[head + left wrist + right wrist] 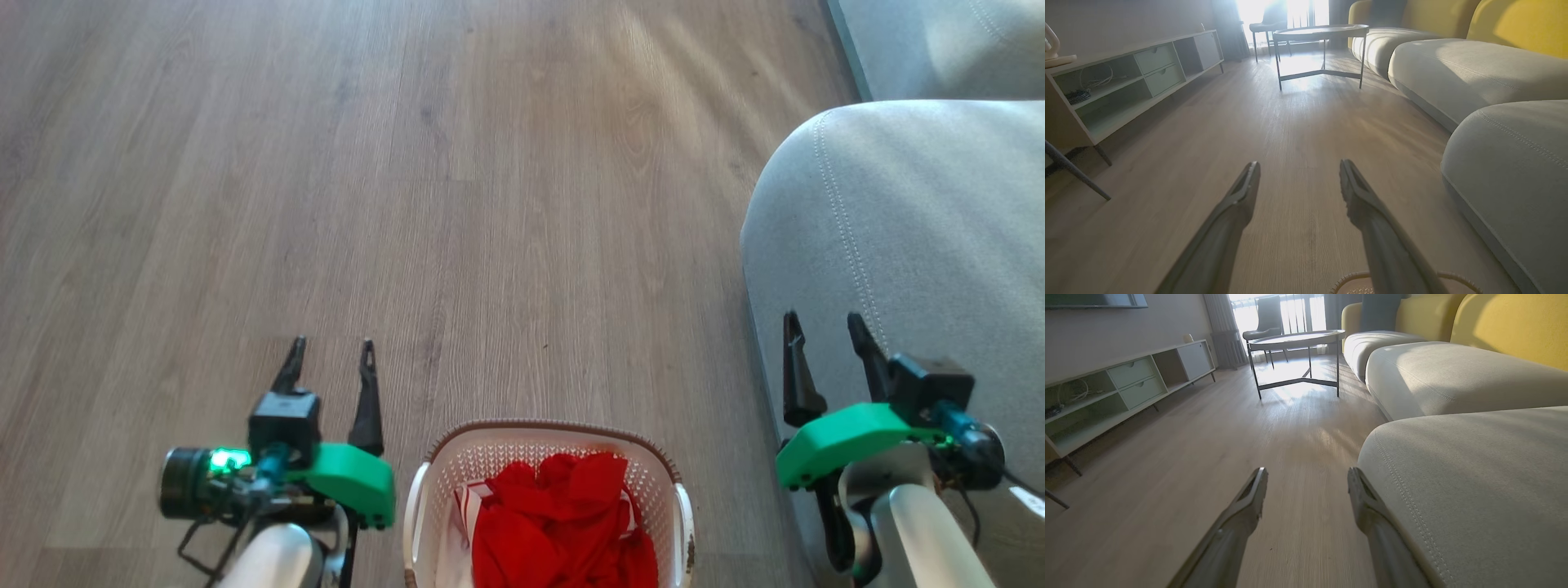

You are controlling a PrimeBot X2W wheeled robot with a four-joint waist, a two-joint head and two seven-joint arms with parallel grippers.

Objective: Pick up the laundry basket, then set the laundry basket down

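Note:
The laundry basket (490, 449) is white perforated plastic with a brown woven rim and white side handles. It stands on the wooden floor at the bottom middle of the head view, with red cloth (563, 523) piled inside. A sliver of the laundry basket's rim (1349, 279) peeks in at the bottom of the left wrist view. My left gripper (331, 351) hovers to the basket's left, open and empty. To the basket's right my right gripper (820, 322) is open and empty, beside the sofa. Neither touches the basket.
A grey sofa cushion (898, 245) bulges in close on the right. Further along are a yellow-backed sofa (1453, 371), a round metal-legged coffee table (1296, 339), a chair (1267, 318) by the window and a low TV cabinet (1126, 81) on the left. Bare wooden floor (408, 204) stretches ahead.

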